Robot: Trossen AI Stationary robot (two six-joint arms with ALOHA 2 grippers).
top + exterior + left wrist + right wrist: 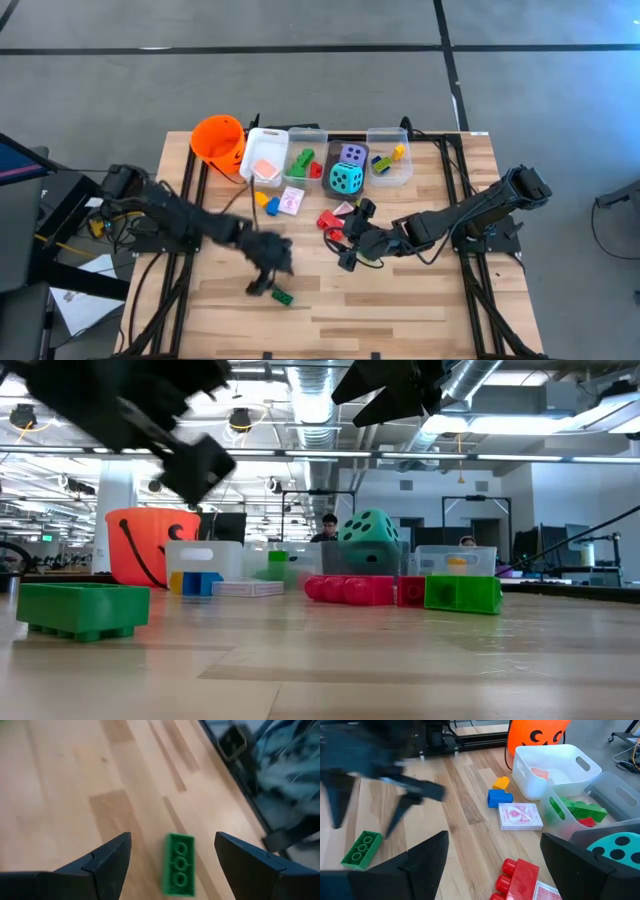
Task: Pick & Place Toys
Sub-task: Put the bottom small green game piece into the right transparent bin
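An orange bucket (218, 138) with a black pumpkin face stands at the upper left of the pale wood table (420, 300), beside a white bin (265, 157) holding a salmon-pink card (264, 167). The teal die (346, 179) carries black dots and the purple die (352, 153) dark ones. A green brick (283, 296) lies low in the frame, red bricks (329, 220) at centre, blue brick (273, 206) and yellow brick (262, 198) beside a pink-and-white patterned card (291, 201).

No legible text or labels
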